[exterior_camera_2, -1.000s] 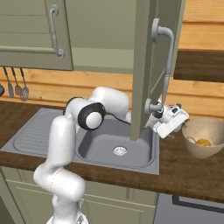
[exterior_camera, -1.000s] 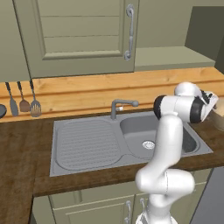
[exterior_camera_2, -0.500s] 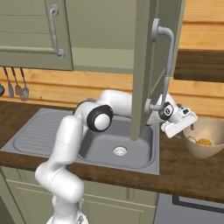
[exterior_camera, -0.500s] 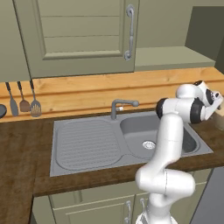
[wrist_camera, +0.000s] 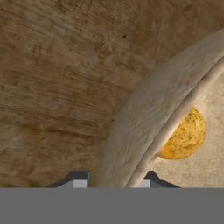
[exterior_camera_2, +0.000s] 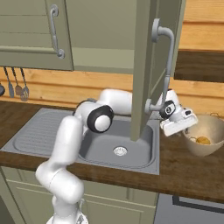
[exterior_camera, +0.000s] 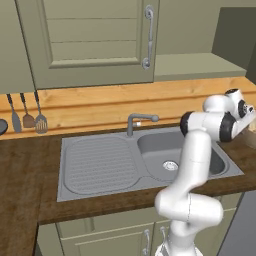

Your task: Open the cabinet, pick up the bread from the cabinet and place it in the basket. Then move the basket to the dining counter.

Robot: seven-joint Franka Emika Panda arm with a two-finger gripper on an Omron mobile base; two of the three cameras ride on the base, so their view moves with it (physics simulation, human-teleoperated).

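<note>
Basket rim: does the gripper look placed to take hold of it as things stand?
Probably yes. In the hand view the two fingertips sit either side of the basket wall near its rim, bread inside. Nothing stands between; the open cabinet door hangs left of the gripper.

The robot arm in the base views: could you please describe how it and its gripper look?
The arm is glossy white, built of rounded tubular links with dark grey disc-shaped joint caps. The gripper is a boxy white hand with a dark round wrist cap; in the hand view, its fingertips are small, dark, with pale grey pads.
</note>
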